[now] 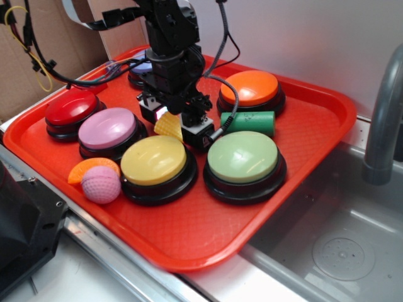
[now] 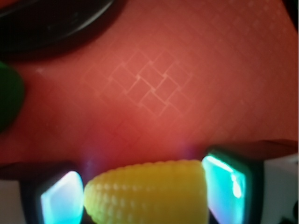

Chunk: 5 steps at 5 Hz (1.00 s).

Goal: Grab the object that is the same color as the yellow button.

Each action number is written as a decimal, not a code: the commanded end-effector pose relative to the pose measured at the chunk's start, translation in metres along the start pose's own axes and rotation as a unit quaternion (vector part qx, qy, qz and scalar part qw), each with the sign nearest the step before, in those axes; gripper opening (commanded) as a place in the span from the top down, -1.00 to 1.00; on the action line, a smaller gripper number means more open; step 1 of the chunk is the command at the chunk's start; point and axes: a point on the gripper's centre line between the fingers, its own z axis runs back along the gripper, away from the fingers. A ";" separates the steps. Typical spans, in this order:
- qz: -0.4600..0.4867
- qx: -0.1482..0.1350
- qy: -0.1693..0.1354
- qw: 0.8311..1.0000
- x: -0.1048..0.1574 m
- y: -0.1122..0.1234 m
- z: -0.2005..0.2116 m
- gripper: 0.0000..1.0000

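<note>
The small yellow toy corn cob [image 1: 168, 125] lies between my gripper's fingers, just behind the yellow button [image 1: 153, 160] on the red tray [image 1: 189, 233]. In the wrist view the corn cob [image 2: 147, 193] fills the gap between the two glowing fingertips. My gripper [image 1: 176, 123] is open around it, low over the tray; in the wrist view the gripper [image 2: 145, 196] sits at the bottom edge. I cannot tell whether the corn is lifted off the tray.
Around the gripper stand domed buttons: light green [image 1: 242, 157], orange [image 1: 250, 88], pink [image 1: 107, 128], red [image 1: 70, 107] and a blue one behind the arm. A green cylinder [image 1: 250, 122] lies right of the gripper. A pink dimpled ball [image 1: 101, 184] and orange slice [image 1: 88, 168] lie front left. A sink [image 1: 340, 245] lies right.
</note>
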 end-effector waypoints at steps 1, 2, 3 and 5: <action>0.003 -0.009 -0.018 1.000 0.002 0.004 0.005 1.00; 0.011 -0.012 -0.020 1.000 0.003 0.010 0.013 1.00; 0.023 -0.015 -0.040 0.999 0.012 0.024 0.052 1.00; 0.041 -0.035 -0.094 0.994 0.022 0.051 0.144 1.00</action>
